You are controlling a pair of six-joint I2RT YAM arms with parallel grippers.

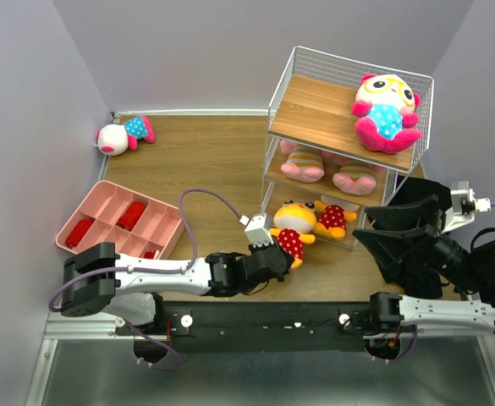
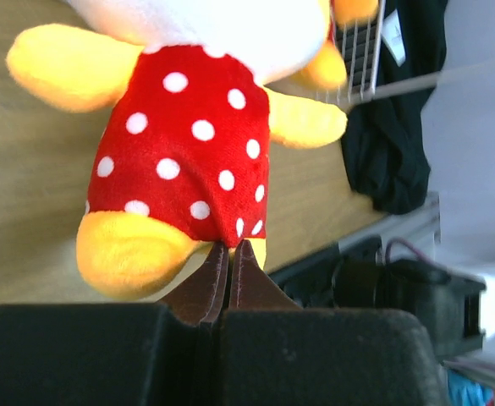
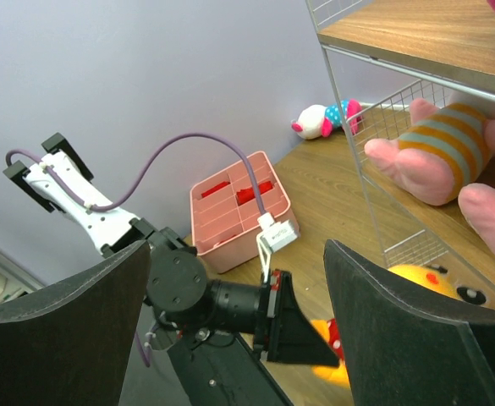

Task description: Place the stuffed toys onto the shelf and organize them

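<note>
The shelf (image 1: pixel 315 106) stands at the back right. A white-faced toy (image 1: pixel 387 110) sits on its top board, two pink striped pigs (image 1: pixel 302 162) on the middle board, and a yellow toy (image 1: pixel 333 218) on the bottom board. My left gripper (image 1: pixel 277 255) is shut on the lower hem of a second yellow toy (image 1: pixel 291 241) in a red dotted outfit (image 2: pixel 184 144), just in front of the bottom board. Its fingertips (image 2: pixel 245 254) pinch the red cloth. A second white-faced toy (image 1: pixel 124 135) lies at the far left. My right gripper (image 1: pixel 361 228) is wide open and empty beside the shelf's front right.
A pink divided tray (image 1: pixel 103 199) with red pieces sits front left, also seen in the right wrist view (image 3: pixel 268 173). A pig (image 3: pixel 442 156) shows behind the shelf's wire side. Purple walls close in on the left and back.
</note>
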